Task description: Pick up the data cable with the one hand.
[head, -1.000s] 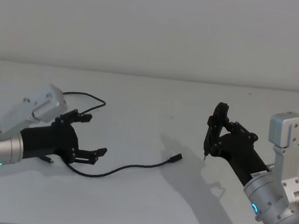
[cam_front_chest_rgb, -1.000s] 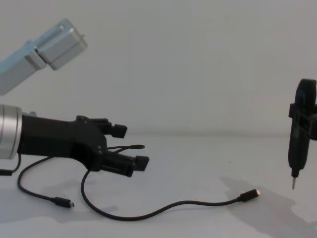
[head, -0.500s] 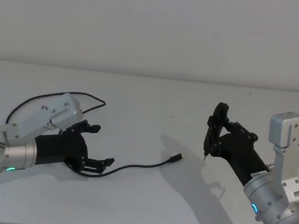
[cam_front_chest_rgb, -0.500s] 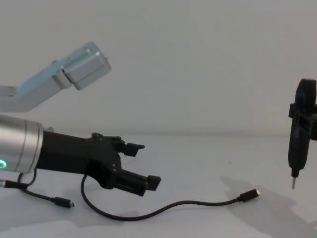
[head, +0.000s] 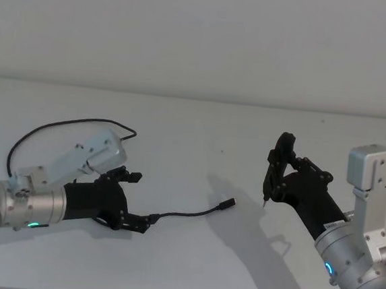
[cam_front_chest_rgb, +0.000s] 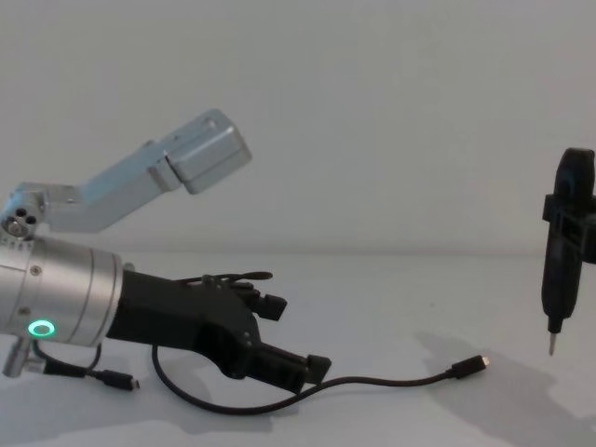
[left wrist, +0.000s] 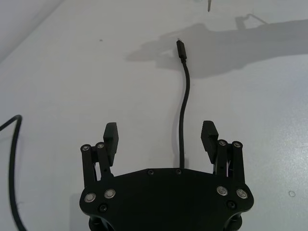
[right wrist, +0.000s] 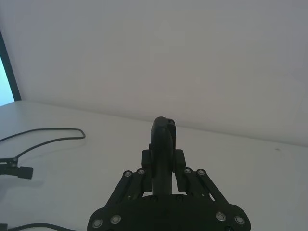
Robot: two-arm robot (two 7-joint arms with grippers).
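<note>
1. Over the last second the left tool [head: 141, 199] has slid forward and dropped. It's now low over the worktop [head: 195, 124], and the data cable [head: 187, 213] runs straight between its fingers [left wrist: 111, 132]. The left wrist view shows that best.
2. Those fingers are spread wide and aren't gripping anything yet. The cable lies flat in the same curve as before, and its plug [head: 226, 203] hasn't budged.
3. So I'd say the approach is not done yet and the squeeze is still to come.
4. The right tool [head: 285, 173] hasn't moved. It's up in the air on the right, clamped on a thin dark driver [cam_front_chest_rgb: 559, 270].
5. Hard to make out: the stretch of cable under the left tool's body is hidden. I can't tell if it joins the black loop [head: 66, 125] behind, or if the lower finger touches the worktop. A shorter lead [cam_front_chest_rgb: 112, 377] pokes out from under the arm.
</note>
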